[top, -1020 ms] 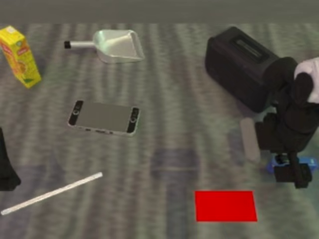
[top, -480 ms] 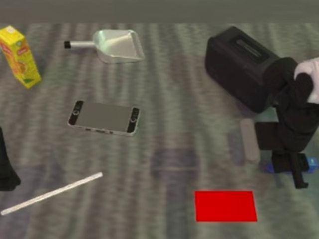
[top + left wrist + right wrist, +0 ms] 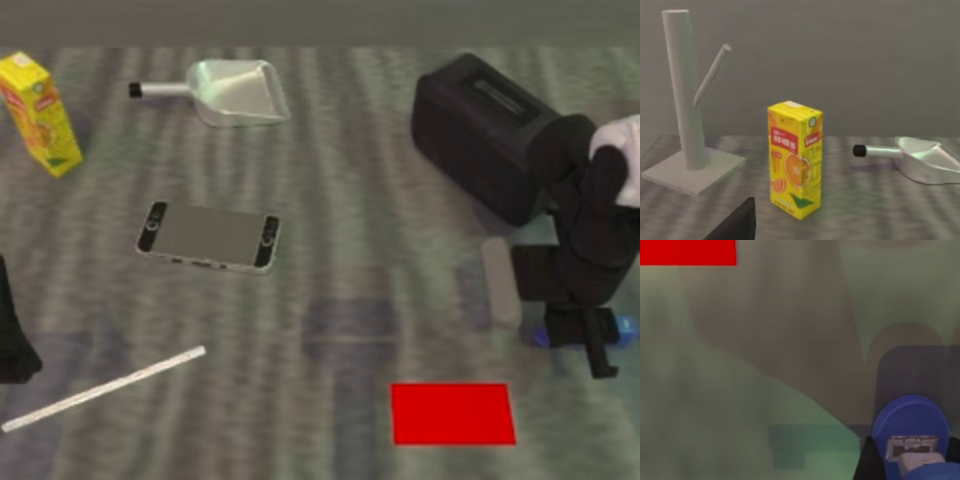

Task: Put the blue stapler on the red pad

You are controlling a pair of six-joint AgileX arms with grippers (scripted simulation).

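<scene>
The blue stapler (image 3: pixel 626 327) lies near the table's right edge, mostly covered from above by my right gripper (image 3: pixel 580 338). In the right wrist view its rounded blue end (image 3: pixel 910 422) sits between two black fingers (image 3: pixel 871 462) that press against both sides, so the gripper is shut on it. The red pad (image 3: pixel 453 413) lies flat to the left of the stapler and nearer the front edge; its corner also shows in the right wrist view (image 3: pixel 687 252). My left gripper (image 3: pixel 12 340) is parked at the left edge.
A black box (image 3: pixel 485 135) stands just behind the right arm, with a grey bar (image 3: pixel 500 280) beside the gripper. Further left are a handheld game console, a metal scoop (image 3: pixel 235 92), a yellow juice carton (image 3: pixel 40 112), a white stick (image 3: pixel 105 388) and a grey stand (image 3: pixel 687 100).
My right gripper is still in about the same place over the stapler, and about as much of the blue shows beside it. The left arm has not moved.
</scene>
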